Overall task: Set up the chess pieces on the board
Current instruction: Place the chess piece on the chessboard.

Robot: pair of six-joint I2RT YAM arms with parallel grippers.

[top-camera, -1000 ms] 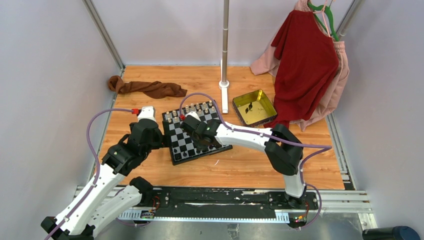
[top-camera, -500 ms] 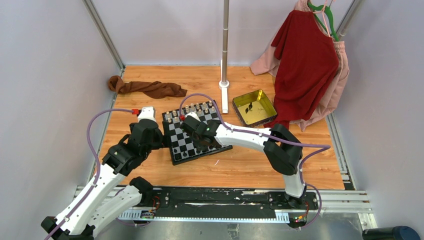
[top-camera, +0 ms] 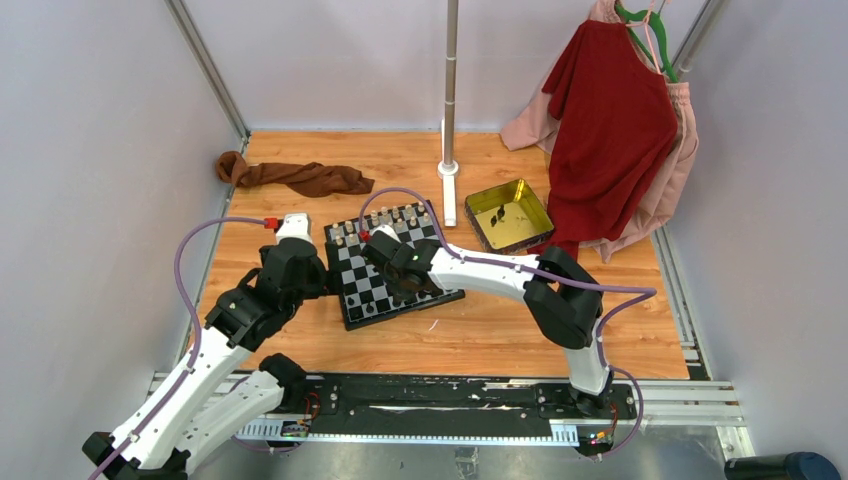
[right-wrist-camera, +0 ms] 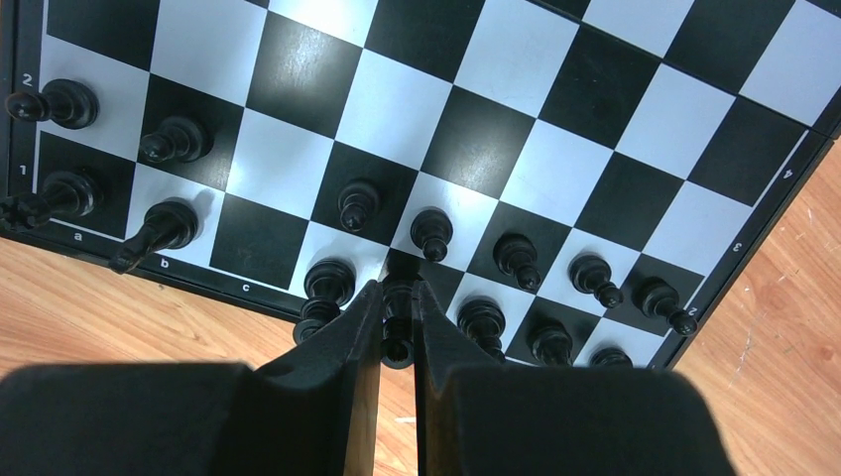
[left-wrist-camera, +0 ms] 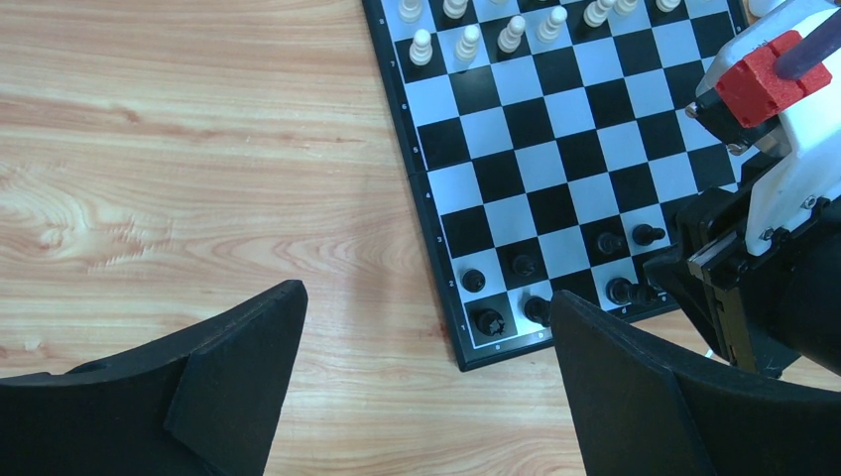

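left gripper (left-wrist-camera: 424,327): fingers spread wide, nothing held, over bare table just beside the board's near left corner
right gripper (right-wrist-camera: 398,293): fingers narrow, pinching one black piece (right-wrist-camera: 398,335) upright, over the board's near edge row
held piece: between two standing black ones; contact with its square, can't tell
board (left-wrist-camera: 540,159): mid-table, slightly skewed
black pieces (right-wrist-camera: 516,256): the two near rows, partly filled
white pieces (left-wrist-camera: 466,42): far rows
tin (top-camera: 540,215): beyond the board's right side, a few dark pieces inside
brown cloth (top-camera: 295,176): far left

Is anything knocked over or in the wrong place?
The board sits crooked on the table, and two dark bits, likely chess pieces, lie in the yellow tin, off the board.
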